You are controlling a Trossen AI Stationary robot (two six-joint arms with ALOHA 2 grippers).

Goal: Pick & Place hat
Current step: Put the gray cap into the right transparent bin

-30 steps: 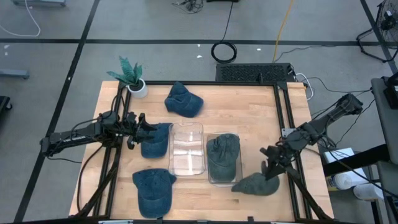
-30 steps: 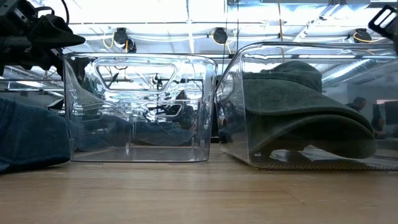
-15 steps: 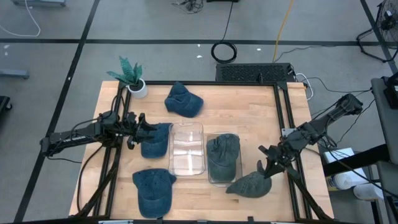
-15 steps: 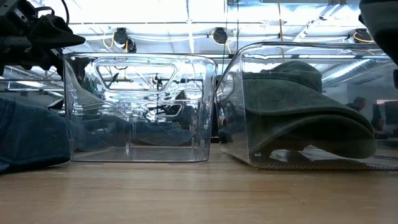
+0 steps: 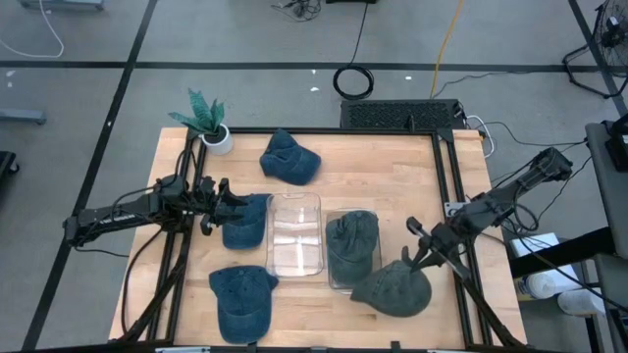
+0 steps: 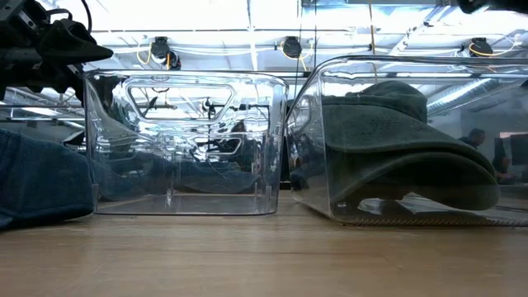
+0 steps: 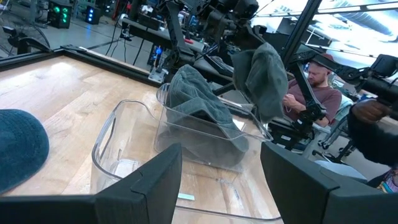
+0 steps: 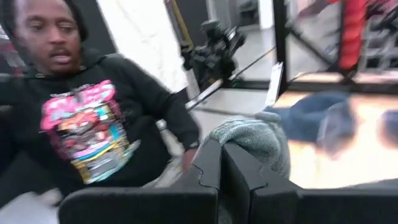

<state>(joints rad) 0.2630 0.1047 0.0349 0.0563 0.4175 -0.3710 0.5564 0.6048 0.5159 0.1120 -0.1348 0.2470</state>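
Note:
A grey-green hat (image 5: pixel 392 291) hangs from my right gripper (image 5: pixel 420 257), which is shut on it near the table's near right corner. In the left wrist view this hat (image 7: pixel 261 74) hangs in the air beside the clear bin (image 5: pixel 353 279) that holds another grey hat (image 5: pixel 351 243). An empty clear bin (image 5: pixel 296 233) stands to its left. My left gripper (image 5: pixel 228 203) is open and waits over the edge of a blue hat (image 5: pixel 247 224) lying on the table. My right gripper pinches the grey-green hat's upper edge (image 8: pixel 249 138) between its two shut fingers (image 8: pixel 208 165), coming from the side. The hat hangs below the fingers, slack and lifted clear of the table.
Two more blue hats lie on the table, one at the far side (image 5: pixel 289 159) and one at the near left (image 5: pixel 240 299). A potted plant (image 5: pixel 208 123) stands at the far left corner. People (image 8: pixel 93 124) are in the room beyond the table.
My right gripper has risen and moved a little toward the table's left. The grey-green hat, which was already off the table, has come up higher and now hangs free below the gripper, closer to the bin with the grey hat.

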